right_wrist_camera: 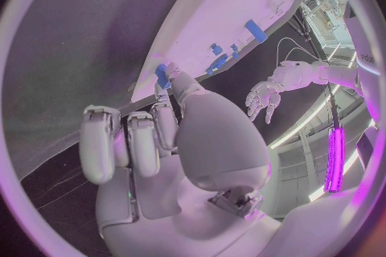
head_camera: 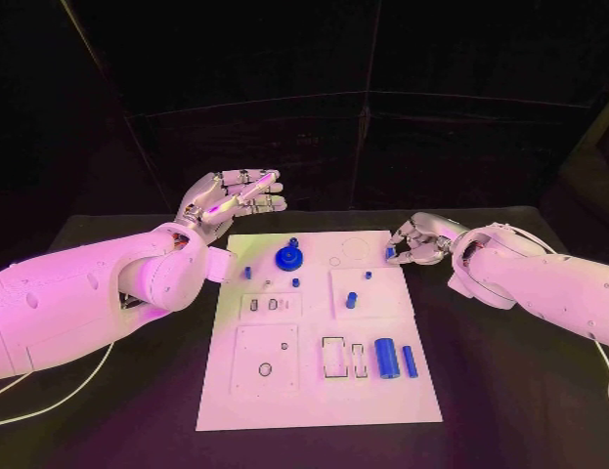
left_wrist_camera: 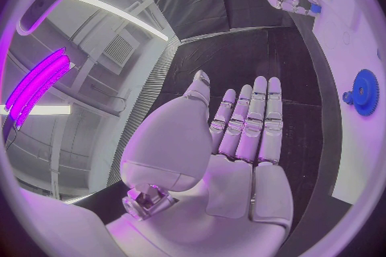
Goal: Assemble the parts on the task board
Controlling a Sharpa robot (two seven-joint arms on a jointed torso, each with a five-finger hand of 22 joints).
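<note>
Head view: the white task board [head_camera: 319, 332] lies in the middle of the black bench [head_camera: 530, 371]. On it a blue gear [head_camera: 290, 257] stands near the far edge, a blue cylinder [head_camera: 386, 358] and a slimmer blue rod [head_camera: 409, 361] lie toward the near right corner, and smaller blue parts sit between. The left hand [head_camera: 234, 200] hovers beyond the board's far left corner, fingers straight and close together, holding nothing. The right hand [head_camera: 419, 240] sits at the board's far right edge, pinching a small blue peg [head_camera: 389, 252].

Left wrist view: the left hand's palm is flat and bare; the gear [left_wrist_camera: 366, 92] lies well apart from it.

Right wrist view: thumb and one finger nip the peg [right_wrist_camera: 163, 75] at the board's rim, the other fingers curled.

The parts look like stiff, light, smooth plastic, likely slippery; a pinch across the peg's sides suits. No writing is readable.
</note>
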